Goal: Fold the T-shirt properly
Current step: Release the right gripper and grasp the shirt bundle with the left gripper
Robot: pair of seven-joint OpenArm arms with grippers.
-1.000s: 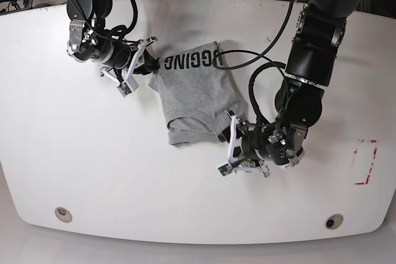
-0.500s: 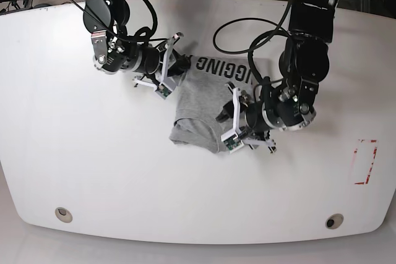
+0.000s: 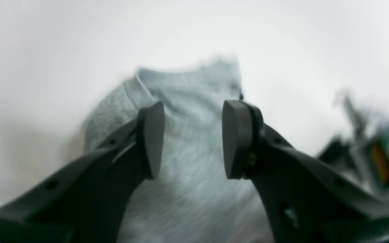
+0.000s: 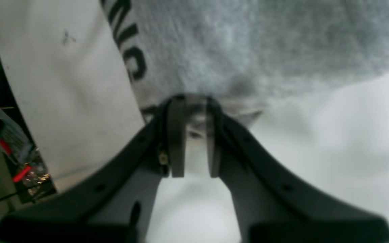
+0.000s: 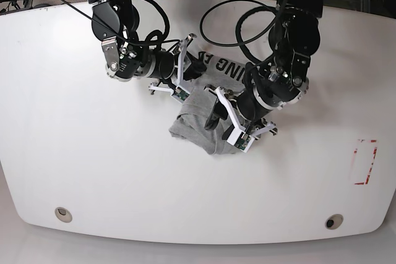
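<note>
Near the middle of the white rounded table (image 5: 74, 171), toward its far edge: a heather-grey cotton T-shirt (image 5: 201, 122) with black block lettering, bunched into a rumpled heap, letters "ING" readable along its far side. At the heap's far-left corner, as the base view shows it: the right gripper (image 5: 185, 69), black-fingered with white brackets, jaws drawn nearly together on a pinch of grey hem; right wrist view confirms cloth caught between the two narrow pads (image 4: 177, 135), lettering running off just beside them. Over the heap's near-right side: the left gripper (image 5: 218, 114), jaws standing partly apart with bare grey fabric showing through the gap; nothing visibly clamped between the dark rounded pads (image 3: 236, 138), though contact with the cloth beneath cannot be told from the blurred left wrist view. Well apart from the shirt, near the table's right edge: a red outlined rectangle (image 5: 365, 162). Near the table's front edge, on either side: two small round fittings (image 5: 62, 214).
</note>
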